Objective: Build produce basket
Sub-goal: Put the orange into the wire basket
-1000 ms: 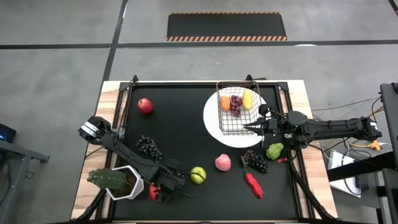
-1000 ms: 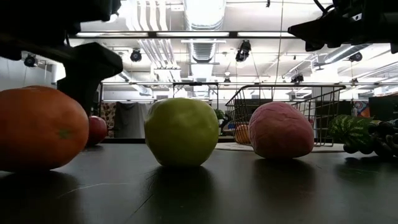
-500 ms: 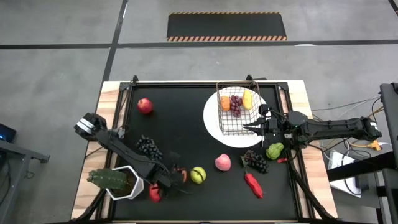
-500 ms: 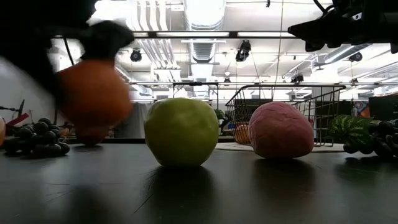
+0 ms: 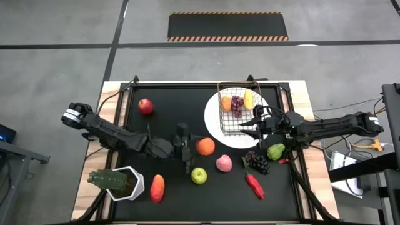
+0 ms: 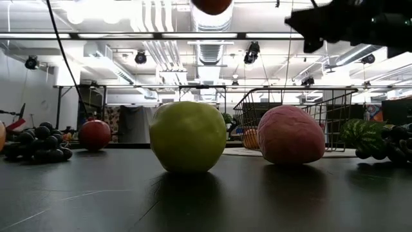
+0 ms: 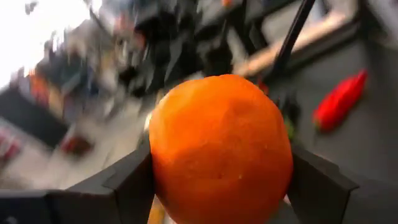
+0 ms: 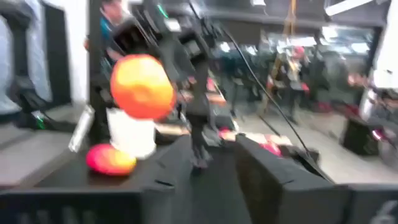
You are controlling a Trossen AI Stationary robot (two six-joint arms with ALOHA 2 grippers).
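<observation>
Left claw [image 5: 201, 147] clamped on an orange [image 5: 205, 146], held above the black worktop [image 5: 175, 112] mid-way across, with green apple [image 5: 199, 175] and pink peach [image 5: 224, 163] lying below on the near side. Right claw [image 5: 245, 128] parted, empty, poised over the near right corner of the wire basket [image 5: 239, 112], which sits on the white plate [image 5: 215, 128] holding purple grapes [image 5: 237, 105], a yellow mango [image 5: 249, 99] and a small orange [image 5: 225, 104]. Elsewhere on the worktop: red apple [image 5: 145, 105], dark grapes [image 5: 257, 162], red pepper [image 5: 254, 185], green pepper [image 5: 275, 152].
</observation>
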